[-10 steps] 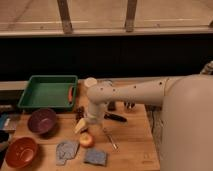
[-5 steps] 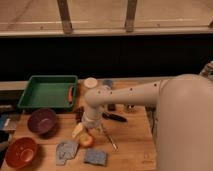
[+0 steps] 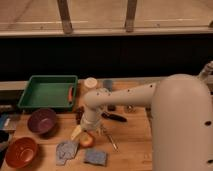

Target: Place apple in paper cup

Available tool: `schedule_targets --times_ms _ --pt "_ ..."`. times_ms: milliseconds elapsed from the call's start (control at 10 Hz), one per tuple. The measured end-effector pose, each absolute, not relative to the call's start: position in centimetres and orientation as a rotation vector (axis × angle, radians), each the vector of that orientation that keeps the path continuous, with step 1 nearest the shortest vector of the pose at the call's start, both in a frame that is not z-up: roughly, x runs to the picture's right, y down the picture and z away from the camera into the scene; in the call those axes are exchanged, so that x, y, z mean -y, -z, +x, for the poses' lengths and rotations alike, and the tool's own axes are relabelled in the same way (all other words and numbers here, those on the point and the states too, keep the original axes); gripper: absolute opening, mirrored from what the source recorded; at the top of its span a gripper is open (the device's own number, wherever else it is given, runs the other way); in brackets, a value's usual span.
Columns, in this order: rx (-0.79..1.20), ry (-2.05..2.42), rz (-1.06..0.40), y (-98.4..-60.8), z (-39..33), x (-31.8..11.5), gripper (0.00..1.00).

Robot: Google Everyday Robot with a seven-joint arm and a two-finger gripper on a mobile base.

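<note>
The apple, small, yellow-orange with a red blush, lies on the wooden table near the front middle. My gripper hangs from the white arm and points down right above the apple, at or very near its top. The paper cup, small and cream-white, stands upright at the back of the table, just right of the green tray, and well behind the gripper. The arm hides part of the table between cup and apple.
A green tray stands at the back left. A purple bowl and a red-orange bowl stand at the left. Two grey-blue pads, a dark tool and a thin utensil lie near the apple.
The gripper has shifted slightly and sits a little lower over the apple. The apple and the cup have not moved.
</note>
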State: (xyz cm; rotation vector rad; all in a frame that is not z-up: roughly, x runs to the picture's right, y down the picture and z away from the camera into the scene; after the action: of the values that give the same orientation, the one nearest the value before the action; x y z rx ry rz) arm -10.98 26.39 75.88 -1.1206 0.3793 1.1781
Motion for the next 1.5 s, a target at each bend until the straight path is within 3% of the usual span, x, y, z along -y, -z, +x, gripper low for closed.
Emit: schedule_targets --times_ms 800,1200,1500 --pt "-0.368 -1.194 -1.127 -76.3 -10.9 -26.7 0.04" --pt "-0.312 -1.286 -1.125 -75.9 -8.1 -24.8 0.0" --pt "-0.236 -1.391 -1.111 -75.8 -3.6 -20.9 0.0"
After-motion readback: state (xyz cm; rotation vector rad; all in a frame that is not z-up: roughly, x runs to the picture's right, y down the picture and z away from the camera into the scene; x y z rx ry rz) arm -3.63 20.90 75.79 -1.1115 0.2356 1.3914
